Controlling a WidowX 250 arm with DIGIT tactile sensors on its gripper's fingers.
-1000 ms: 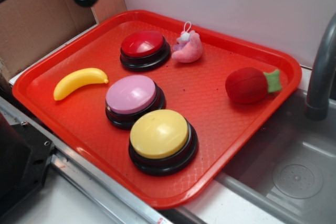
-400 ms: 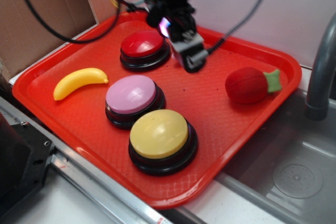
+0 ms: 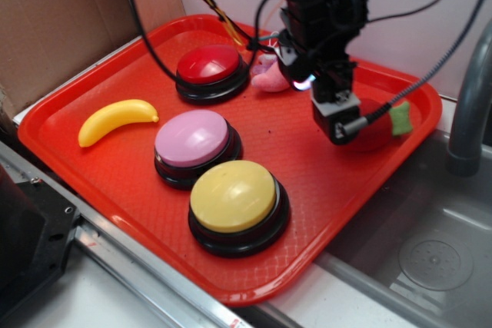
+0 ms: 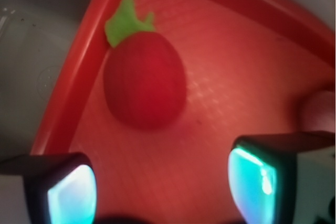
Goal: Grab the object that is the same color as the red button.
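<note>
The red plush fruit [image 4: 145, 85] with a green felt leaf [image 4: 127, 22] lies near the tray's right rim. In the exterior view my arm hides most of it; a red patch [image 3: 377, 134] and the leaf [image 3: 400, 117] show. My gripper [image 3: 338, 124] hangs just left of and above the fruit. In the wrist view the gripper [image 4: 163, 187] is open and empty, the fruit ahead of the fingers and slightly left. The red button [image 3: 209, 65] sits at the tray's back left.
The red tray [image 3: 115, 182] also holds a pink-topped button [image 3: 192, 137], a yellow-topped button [image 3: 233, 196], a toy banana [image 3: 115, 119] and a pink plush toy [image 3: 269, 76] partly behind my arm. A steel sink [image 3: 430, 251] and grey faucet [image 3: 469, 105] are to the right.
My arm has come in from the upper left and moved right across the tray, from near the red button to just beside the red plush fruit, now hiding most of it.
</note>
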